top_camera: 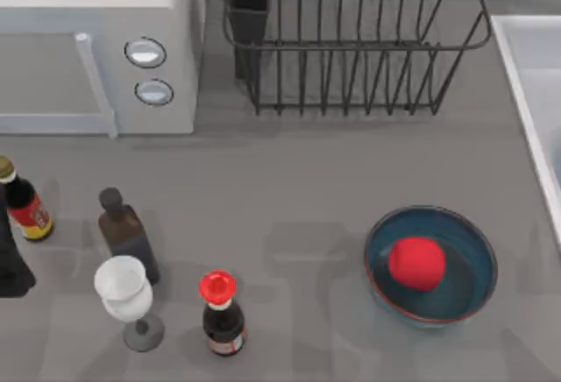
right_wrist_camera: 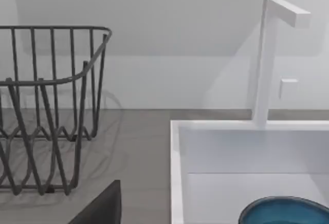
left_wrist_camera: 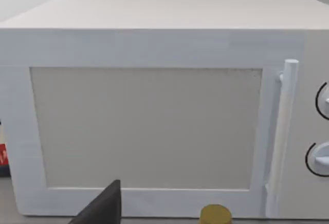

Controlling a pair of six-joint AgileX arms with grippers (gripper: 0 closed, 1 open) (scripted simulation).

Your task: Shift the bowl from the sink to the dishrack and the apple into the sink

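- bowl (right_wrist_camera: 284, 211) to move sits in the sink (right_wrist_camera: 177, 147), just its rim visible in the right wrist view, near the basin's middle, forward of the faucet (right_wrist_camera: 267, 54)
- apple (top_camera: 415, 262) rests inside a look-alike second bowl (top_camera: 465, 233) on the counter, toward the top view's right, near the sink edge
- dishrack (top_camera: 351, 45) at the back, empty, well apart from both bowls
- can't tell whether either gripper is spread or pressed together
- left arm parked facing the microwave (left_wrist_camera: 154, 106)
- risk: two identical bowls, so grabbing the counter one by mistake
- risk: apple is smooth and round, could slip or roll on pickup; thin bowl rim could slip from a pinch
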